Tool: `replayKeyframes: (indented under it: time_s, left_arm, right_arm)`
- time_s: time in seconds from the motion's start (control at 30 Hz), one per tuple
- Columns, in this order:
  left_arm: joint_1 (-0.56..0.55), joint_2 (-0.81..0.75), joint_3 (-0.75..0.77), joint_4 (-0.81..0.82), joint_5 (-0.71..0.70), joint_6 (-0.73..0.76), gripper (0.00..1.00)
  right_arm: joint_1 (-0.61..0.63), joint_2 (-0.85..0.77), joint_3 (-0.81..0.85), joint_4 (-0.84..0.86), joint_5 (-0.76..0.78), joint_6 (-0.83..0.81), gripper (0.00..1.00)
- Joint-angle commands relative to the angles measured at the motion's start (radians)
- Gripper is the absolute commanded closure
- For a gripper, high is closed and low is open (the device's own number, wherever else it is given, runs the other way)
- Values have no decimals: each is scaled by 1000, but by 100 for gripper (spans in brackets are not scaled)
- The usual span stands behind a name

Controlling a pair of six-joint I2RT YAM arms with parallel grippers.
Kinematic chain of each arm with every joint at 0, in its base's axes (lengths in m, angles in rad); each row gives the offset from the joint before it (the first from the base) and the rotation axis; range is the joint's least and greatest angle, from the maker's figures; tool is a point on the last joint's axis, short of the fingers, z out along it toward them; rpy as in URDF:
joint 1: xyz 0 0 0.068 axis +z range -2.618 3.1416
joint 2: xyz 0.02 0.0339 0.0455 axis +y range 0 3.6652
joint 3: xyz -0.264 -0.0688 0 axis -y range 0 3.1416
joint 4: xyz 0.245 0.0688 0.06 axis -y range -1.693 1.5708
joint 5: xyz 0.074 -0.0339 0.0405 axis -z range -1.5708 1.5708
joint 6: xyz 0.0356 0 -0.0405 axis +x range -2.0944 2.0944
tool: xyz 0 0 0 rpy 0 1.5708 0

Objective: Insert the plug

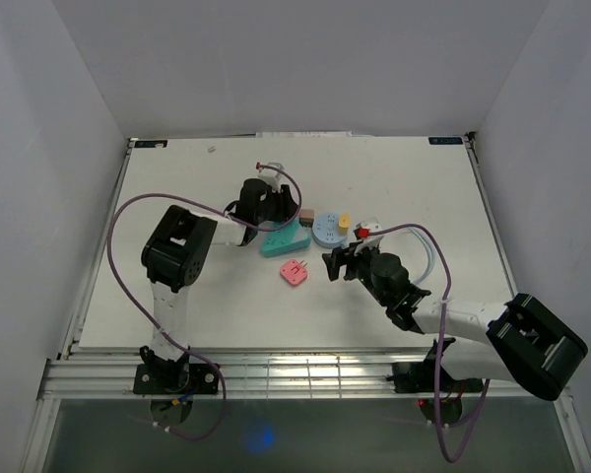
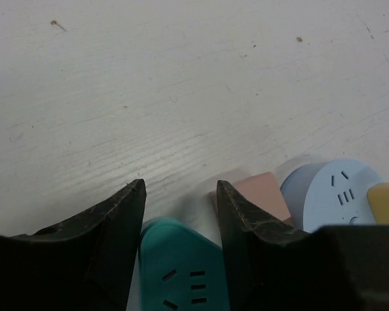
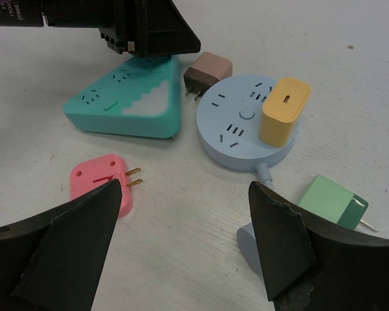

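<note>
From above, shows the left gripper (image 1: 266,205) down over the far end of the teal power strip (image 1: 286,241), mid-table (image 1: 177,177). Places the pink plug (image 1: 294,271) flat on the surface just near of that strip, apart from it. Sets the right gripper (image 1: 337,261) just right of the pink plug, not touching it. Puts a blue round socket (image 1: 325,235), with a yellow plug (image 1: 343,223) standing in it, right of the strip, and a brown plug (image 1: 305,214) between the two at their far side.

From the left wrist, shows its fingers (image 2: 117,220) apart, astride the strip's rounded tip. Cannot tell whether they press on it.

From the right wrist, shows its fingers (image 3: 84,233) spread wide and gripping nothing. Finds the pink plug lying flat beside one fingertip, prongs toward the gap between the fingers. Shows a green plug (image 3: 330,202) on the table by the other finger.
</note>
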Motion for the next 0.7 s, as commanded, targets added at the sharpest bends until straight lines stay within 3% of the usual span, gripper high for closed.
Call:
replayKeyframes:
  time_s: [0.0, 0.1, 0.43, 0.57, 0.67]
  left_arm:
    - [5, -113, -50, -38, 1, 23, 45]
    - [5, -188, -136, -39, -62, 2, 51]
    - [5, -432, -383, -29, -159, -74, 55]
    - [5, -520, -451, -37, -200, -98, 52]
    - [9, -592, -501, -58, -220, -116, 47]
  right_arm:
    - [6, 6, 11, 36, 31, 12, 16]
    - [5, 14, 15, 32, 23, 21, 16]
    - [5, 73, 64, -16, -20, 28, 18]
    - [5, 113, 89, -21, -69, 12, 25]
    - [6, 150, 113, -21, -156, 15, 36]
